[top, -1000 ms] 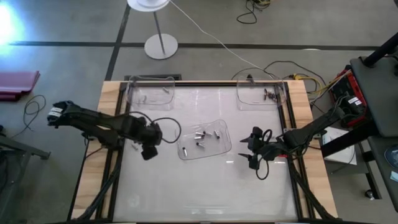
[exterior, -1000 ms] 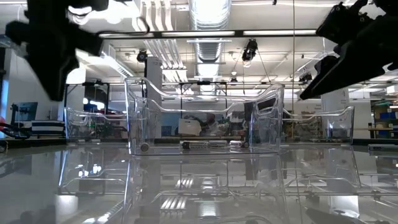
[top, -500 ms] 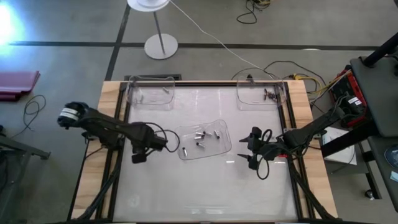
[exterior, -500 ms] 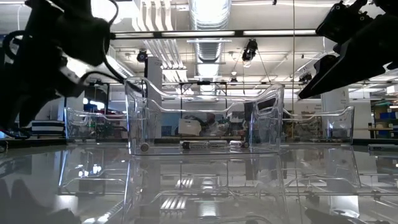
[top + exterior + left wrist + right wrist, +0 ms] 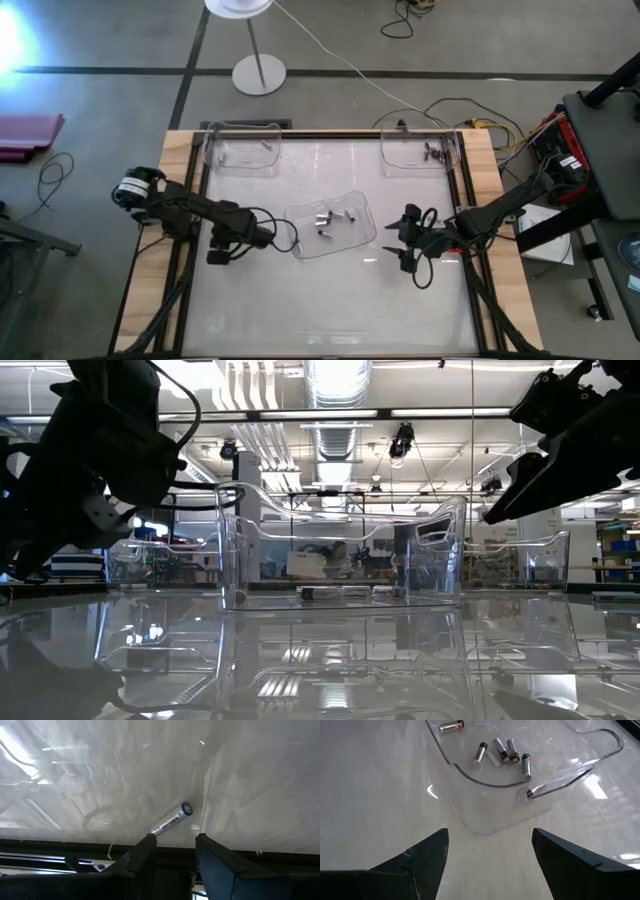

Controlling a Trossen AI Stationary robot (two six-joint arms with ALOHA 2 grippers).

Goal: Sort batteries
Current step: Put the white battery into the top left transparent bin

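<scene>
Clear tray's point(image 5: 362, 232) edge near left end effector point(image 5: 285, 238).

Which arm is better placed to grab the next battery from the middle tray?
Probably the right. The left gripper sits over the table left of the middle tray, open fingers straddling a battery. The right gripper is open too, and faces the tray from its other side.

Table top point(image 5: 330, 300): I read it as glossy, mirror-smooth, reflecting ceiling lights.
Table frame point(image 5: 180, 150): pale bare wood, matt.
Centre tray point(image 5: 362, 232): clear, shiny plastic, smooth.
Batteries point(image 5: 510, 751): bright metal, glossy, printed sleeves.
Right gripper point(image 5: 487, 857): I see matt dark plastic fingers.
</scene>
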